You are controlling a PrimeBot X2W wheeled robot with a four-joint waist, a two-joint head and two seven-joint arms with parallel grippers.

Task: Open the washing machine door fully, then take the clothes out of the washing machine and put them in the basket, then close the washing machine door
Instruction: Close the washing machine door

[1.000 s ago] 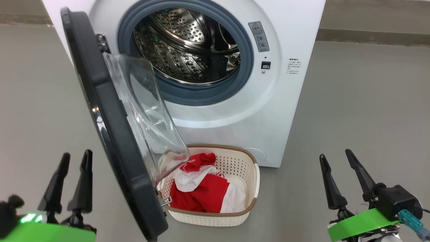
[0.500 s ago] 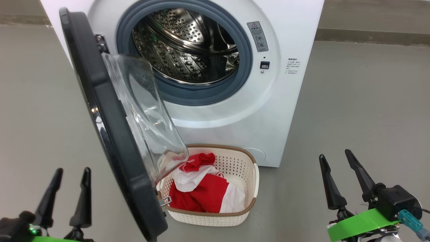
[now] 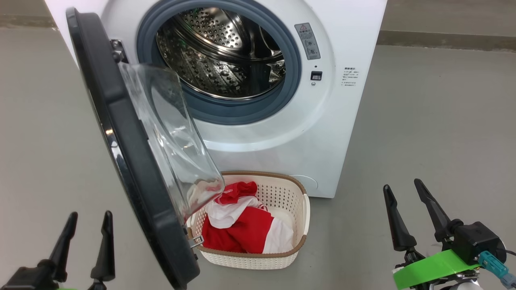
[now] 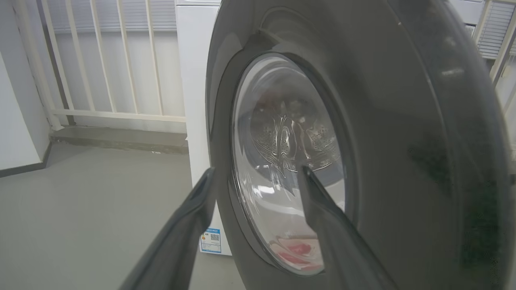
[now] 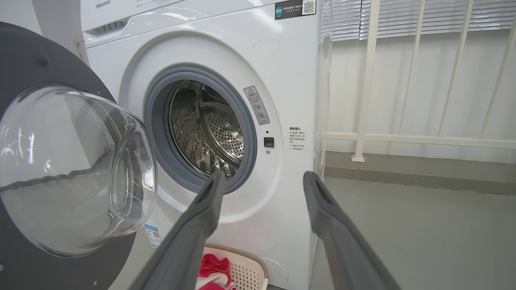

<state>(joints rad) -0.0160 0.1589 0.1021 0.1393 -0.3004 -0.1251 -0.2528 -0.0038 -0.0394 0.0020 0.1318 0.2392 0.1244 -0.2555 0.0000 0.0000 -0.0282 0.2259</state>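
Observation:
The washing machine [image 3: 322,133] [image 5: 250,48] stands ahead with its steel drum [image 3: 217,48] bare. Its door [image 3: 129,161] [image 4: 383,121] [image 5: 24,72] hangs open toward me, glass bowl [image 3: 173,141] bulging over the basket. Red and white clothes [image 3: 246,229] [image 5: 211,268] lie in the cream basket [image 3: 290,201] [image 5: 248,274] on the floor before the machine. My left gripper [image 3: 89,219] [image 4: 256,175] is open, low at the left, outside the door's black face. My right gripper [image 3: 403,188] [image 5: 262,179] is open, low at the right, apart from everything.
Grey floor [image 3: 435,133] spreads to both sides of the machine. A white railing [image 5: 403,139] and a low kerb [image 4: 117,139] run behind it. The open door stands between my left arm and the basket.
My left gripper has sunk lower toward the bottom edge of the head view. The head camera has shifted a little. The right gripper, door and clothes hold still.

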